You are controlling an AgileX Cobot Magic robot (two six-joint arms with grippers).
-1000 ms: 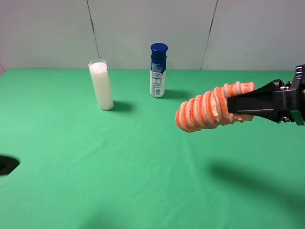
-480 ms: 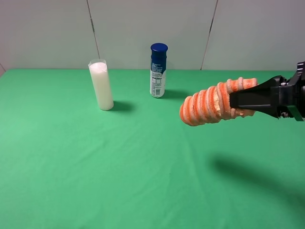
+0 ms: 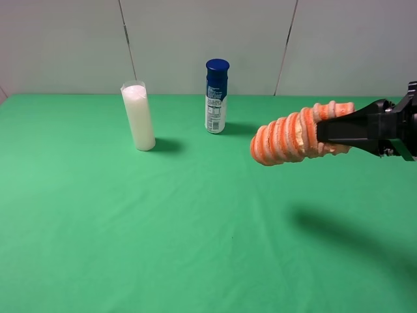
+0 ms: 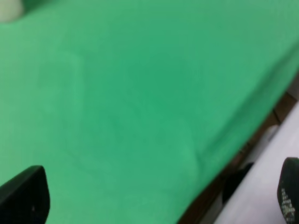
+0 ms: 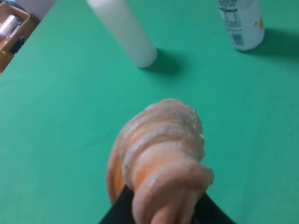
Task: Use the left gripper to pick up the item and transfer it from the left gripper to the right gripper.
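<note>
The left hand (image 4: 156, 193) (fingers (image 4: 23, 196) wide apart) hangs above blurred green cloth (image 4: 131, 93).

Tall white cylinder (image 3: 138, 116) at eleven o'clock, blue-capped white bottle (image 3: 216, 96) at twelve, airborne orange-cream ribbed roll (image 3: 287, 138) at two; nearer green cloth (image 3: 143, 241) open.

One orange and cream striped roll (image 3: 290, 138), one tall white cylinder (image 3: 139, 117), one blue-capped bottle (image 3: 216, 98) and one green tablecloth (image 3: 163, 228); two grippers, namely the right gripper (image 3: 320, 130) with black tapering fingers and the left gripper (image 4: 156, 196), only its two dark fingertips showing
</note>
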